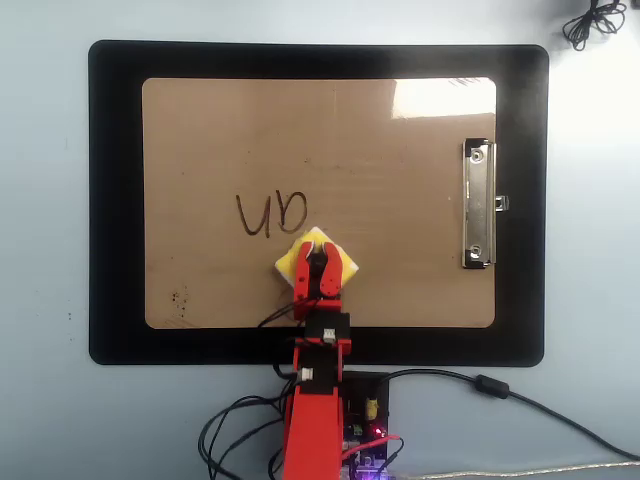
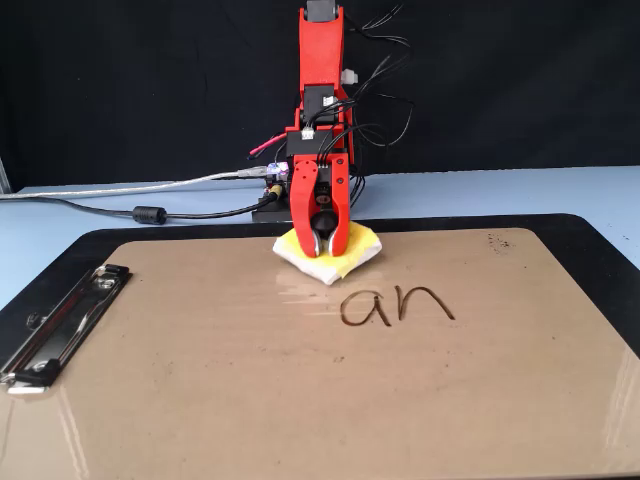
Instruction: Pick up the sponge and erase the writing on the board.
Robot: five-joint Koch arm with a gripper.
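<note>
Gripper (image 2: 322, 240) first: its red jaws point down and are closed on the black knob at the centre of the sponge (image 2: 352, 252), pressing it flat onto the board.

By size, the pale blue counter (image 1: 40, 200) carries a black mat (image 1: 115, 200), and on that lies the tan board (image 1: 400, 200), its silver clip (image 1: 478, 205) at the right short edge in the overhead view. The writing (image 1: 270, 213) sits left of the board's middle. Only two letters show, reading "an" in the fixed view (image 2: 396, 305). The sponge (image 1: 340, 265) rests just right of those letters in the overhead view, on the near side toward the arm's base, close to them but not covering them.

My judgement: pickup is finished and wiping is under way. The board right of the letters is bare. What remains is to sweep the sponge left across the two surviving letters.
</note>
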